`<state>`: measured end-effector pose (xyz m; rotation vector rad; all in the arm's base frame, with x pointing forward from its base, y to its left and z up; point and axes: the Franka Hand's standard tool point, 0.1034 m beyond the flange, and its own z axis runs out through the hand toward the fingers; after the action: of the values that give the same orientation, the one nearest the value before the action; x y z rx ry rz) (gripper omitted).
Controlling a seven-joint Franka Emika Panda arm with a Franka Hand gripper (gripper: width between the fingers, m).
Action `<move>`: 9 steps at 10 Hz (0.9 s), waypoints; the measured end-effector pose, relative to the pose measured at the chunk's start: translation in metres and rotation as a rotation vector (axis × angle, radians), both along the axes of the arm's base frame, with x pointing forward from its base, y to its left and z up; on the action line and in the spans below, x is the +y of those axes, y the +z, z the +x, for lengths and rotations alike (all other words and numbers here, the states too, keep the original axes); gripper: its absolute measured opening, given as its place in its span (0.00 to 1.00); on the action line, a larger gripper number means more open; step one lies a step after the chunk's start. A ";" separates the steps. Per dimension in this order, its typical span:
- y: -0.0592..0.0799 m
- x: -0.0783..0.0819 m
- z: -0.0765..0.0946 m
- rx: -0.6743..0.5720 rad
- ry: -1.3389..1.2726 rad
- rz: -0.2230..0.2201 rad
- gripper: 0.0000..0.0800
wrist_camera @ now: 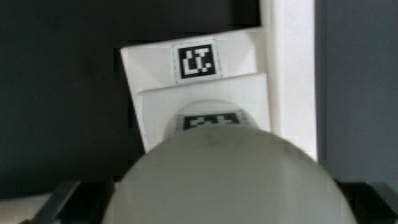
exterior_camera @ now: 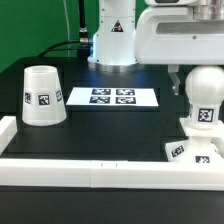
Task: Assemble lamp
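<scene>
Jaws look clenched on the bulb (exterior_camera: 203, 100), though the wrist view barely shows them. Bulb stands upright on the base (exterior_camera: 192, 150), shade (exterior_camera: 42, 96) well apart across the worktop (exterior_camera: 120, 125). The arm should keep it dead vertical while seating it, no sideways shove.

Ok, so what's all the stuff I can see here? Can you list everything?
shade: one, white with black tags, standing wide end down at the exterior view's left.
marker board: one, white with four black tags, flat in the middle of the table.
bulb: one, white, tagged, on top of the base at the exterior view's right.
base: one, white, blocky, under the bulb.
border rail: one, white, along the table's near edge.
table: one, black.
arm: one, white, above the bulb.
gripper: one, dark fingers either side of the bulb; squeezing it.
</scene>
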<state>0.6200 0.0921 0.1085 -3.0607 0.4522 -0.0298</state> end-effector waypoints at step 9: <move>0.000 0.000 0.000 0.028 -0.329 0.067 0.86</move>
<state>0.6197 0.0924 0.1083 -2.8893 0.9316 0.0154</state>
